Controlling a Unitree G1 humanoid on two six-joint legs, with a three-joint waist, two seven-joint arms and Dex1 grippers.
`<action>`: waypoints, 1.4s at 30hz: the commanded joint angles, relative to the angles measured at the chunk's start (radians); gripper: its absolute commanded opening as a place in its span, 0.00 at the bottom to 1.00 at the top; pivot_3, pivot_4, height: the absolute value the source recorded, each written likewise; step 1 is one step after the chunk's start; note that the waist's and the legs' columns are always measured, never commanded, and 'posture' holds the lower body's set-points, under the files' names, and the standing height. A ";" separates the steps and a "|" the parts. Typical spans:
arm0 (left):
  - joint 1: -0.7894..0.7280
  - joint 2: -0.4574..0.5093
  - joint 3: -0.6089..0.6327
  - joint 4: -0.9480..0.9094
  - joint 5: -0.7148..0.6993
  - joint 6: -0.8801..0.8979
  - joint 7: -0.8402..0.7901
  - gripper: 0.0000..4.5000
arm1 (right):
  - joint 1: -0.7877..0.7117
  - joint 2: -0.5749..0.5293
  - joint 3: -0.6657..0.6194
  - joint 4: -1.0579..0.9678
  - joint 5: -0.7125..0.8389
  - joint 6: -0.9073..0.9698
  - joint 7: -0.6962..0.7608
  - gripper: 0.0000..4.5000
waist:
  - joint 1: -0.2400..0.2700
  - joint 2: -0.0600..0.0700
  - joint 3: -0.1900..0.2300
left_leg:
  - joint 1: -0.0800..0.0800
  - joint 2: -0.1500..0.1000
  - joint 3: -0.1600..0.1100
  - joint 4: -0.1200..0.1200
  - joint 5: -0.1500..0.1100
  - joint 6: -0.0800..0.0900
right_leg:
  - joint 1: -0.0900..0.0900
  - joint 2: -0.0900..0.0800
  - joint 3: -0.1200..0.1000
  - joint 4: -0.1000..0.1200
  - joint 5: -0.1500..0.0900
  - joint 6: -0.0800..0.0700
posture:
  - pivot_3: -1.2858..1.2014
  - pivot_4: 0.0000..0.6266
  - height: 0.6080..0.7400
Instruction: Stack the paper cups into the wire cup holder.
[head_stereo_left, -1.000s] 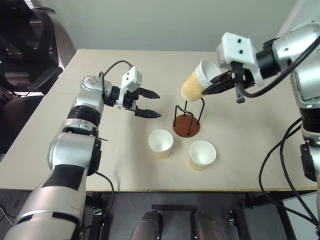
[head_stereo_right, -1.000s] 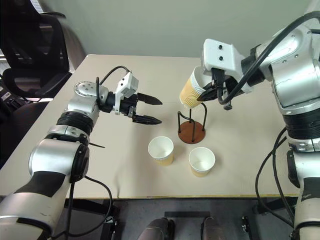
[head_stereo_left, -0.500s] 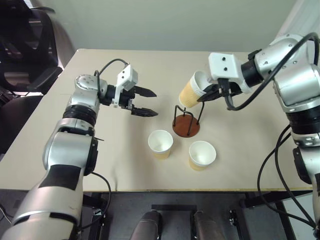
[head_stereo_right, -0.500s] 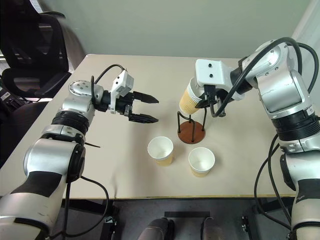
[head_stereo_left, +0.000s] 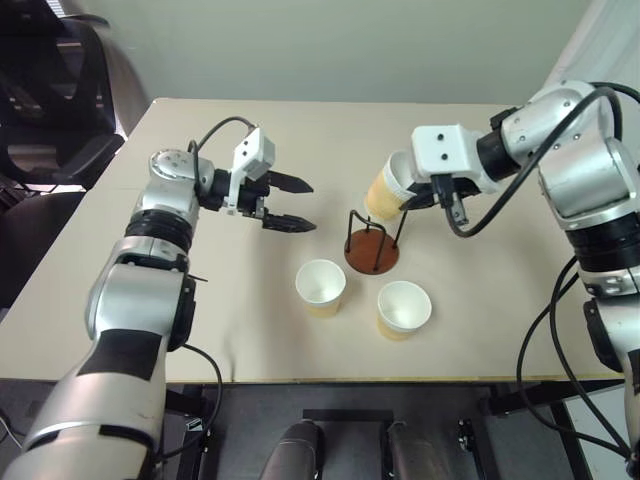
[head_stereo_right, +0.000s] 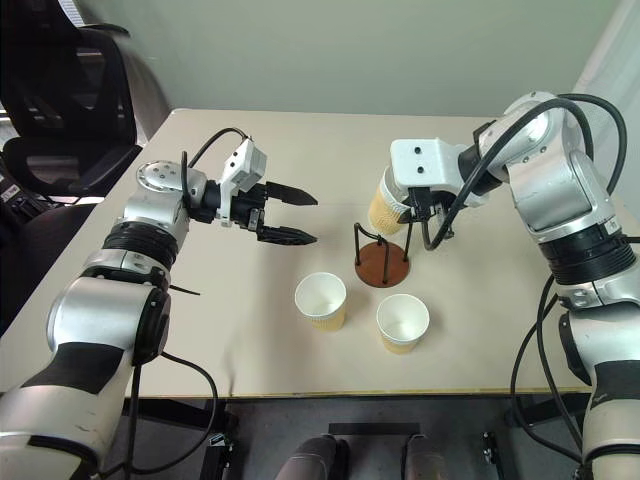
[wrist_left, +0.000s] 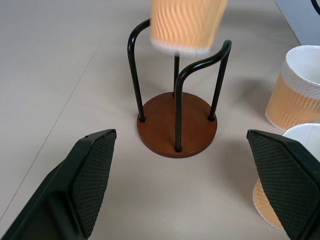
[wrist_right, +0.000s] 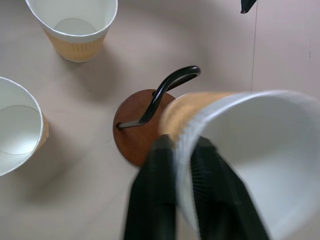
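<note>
From the head camera, the left gripper (head_stereo_left: 292, 204) hangs above the tan bench (head_stereo_left: 78, 311) with its jaws spread wide and nothing between them, aimed toward the wire cup holder (head_stereo_left: 374, 240) but well apart from it. The right gripper (head_stereo_left: 422, 196) has its jaws pinched on the rim of a tilted paper cup (head_stereo_left: 386, 188), one finger inside the mouth and one outside. The cup's bottom sits at the top of the holder's wire loops, not down at the base. Two more paper cups stand upright on the bench in front of the holder: one (head_stereo_left: 321, 287) to its left, the other (head_stereo_left: 404, 309) to its right, near each other but not touching.

In the left wrist view, the two black fingers (wrist_left: 90, 175) stand far apart at either side, empty. Between them, further off, the holder (wrist_left: 177, 122) stands on its reddish-brown disc, and the held cup's bottom (wrist_left: 186, 25) hangs between the tops of the loops.

In the right wrist view, the fingers (wrist_right: 152, 195) clamp the cup's wall (wrist_right: 250, 150) at the rim. Behind it lie the holder's base (wrist_right: 135, 132) and the two standing cups (wrist_right: 75, 22) (wrist_right: 17, 130).
</note>
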 joint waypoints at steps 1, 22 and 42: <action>-0.020 0.011 0.004 -0.021 -0.015 -0.003 -0.033 1.00 | -0.008 0.008 -0.008 -0.022 -0.007 -0.001 -0.012 0.36 | -0.001 0.000 0.000 | 0.000 0.000 0.000 0.000 0.000 0.000 | 0.000 -0.001 0.000 0.000 0.000 0.001 | 0.52 0.24 1.00; 0.009 0.054 -0.136 -0.095 -0.120 0.050 -0.033 1.00 | 0.060 -0.176 -0.306 -0.453 0.422 0.748 -0.037 0.99 | 0.007 0.000 0.000 | -0.004 -0.001 0.003 0.001 0.000 0.000 | -0.001 0.003 -0.004 -0.002 -0.005 -0.005 | 0.52 0.24 1.00; 0.037 0.224 -0.612 -0.333 -0.514 0.108 -0.033 1.00 | 0.464 -0.401 -0.328 -0.782 0.614 0.717 -0.213 0.99 | 0.013 -0.002 0.000 | 0.007 -0.003 0.004 0.002 -0.002 0.009 | 0.005 -0.001 0.001 0.012 -0.006 -0.003 | 0.52 0.24 1.00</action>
